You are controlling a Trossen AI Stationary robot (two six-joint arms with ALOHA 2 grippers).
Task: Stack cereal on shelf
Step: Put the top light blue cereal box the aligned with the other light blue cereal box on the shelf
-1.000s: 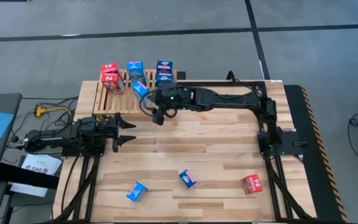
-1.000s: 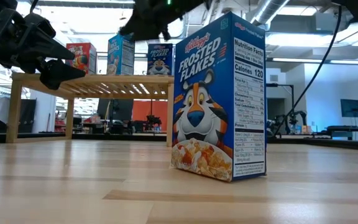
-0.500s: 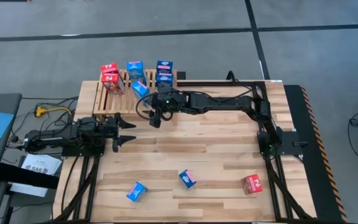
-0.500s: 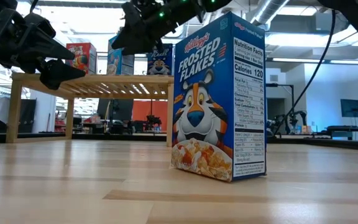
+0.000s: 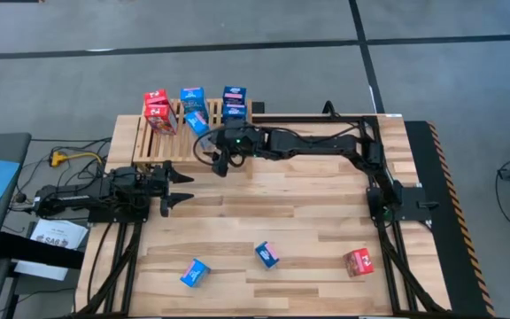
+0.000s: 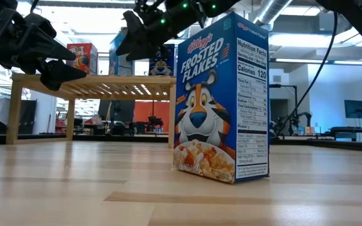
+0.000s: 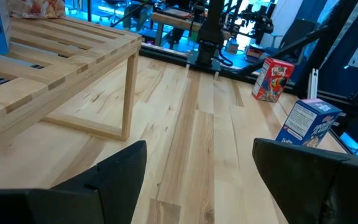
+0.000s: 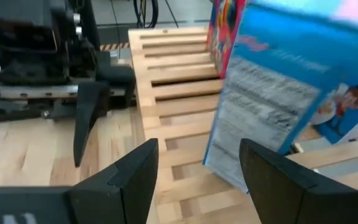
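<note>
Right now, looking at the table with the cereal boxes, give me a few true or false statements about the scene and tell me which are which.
1. The low light-wood slatted shelf has cereal boxes on it. True.
2. Three small cardboard cereal boxes lie on the plank tabletop off the shelf: two blue and one red. True.
3. The right gripper holds a red box. False: its fingers are open and empty, by a tilted blue box over the shelf slats.
4. The left gripper is above the shelf. False: it waits over the tabletop beside the shelf, open and empty.
5. All boxes on the shelf are blue. False: red ones stand there too.
</note>
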